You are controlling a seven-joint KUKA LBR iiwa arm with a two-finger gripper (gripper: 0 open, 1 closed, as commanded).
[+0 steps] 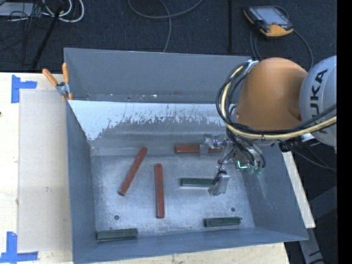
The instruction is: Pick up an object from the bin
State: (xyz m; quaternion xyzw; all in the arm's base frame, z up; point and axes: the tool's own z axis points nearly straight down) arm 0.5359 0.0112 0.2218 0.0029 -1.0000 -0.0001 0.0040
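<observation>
My gripper (215, 165) hangs low in the right half of the bin and is open, its fingers spread wide with bare floor between them. The far fingertip (212, 144) is at the right end of a short reddish-brown bar (187, 148) lying near the back wall. The near fingertip (219, 185) is at the right end of a dark green bar (195, 182) lying flat mid-bin. Whether either fingertip touches its bar I cannot tell.
Two longer reddish-brown bars lie left of centre, one tilted (132, 171) and one nearly upright in the view (159, 190). Two more dark green bars rest by the front wall, at the left (116, 235) and the right (222, 221). The arm's orange cover looms over the bin's right side.
</observation>
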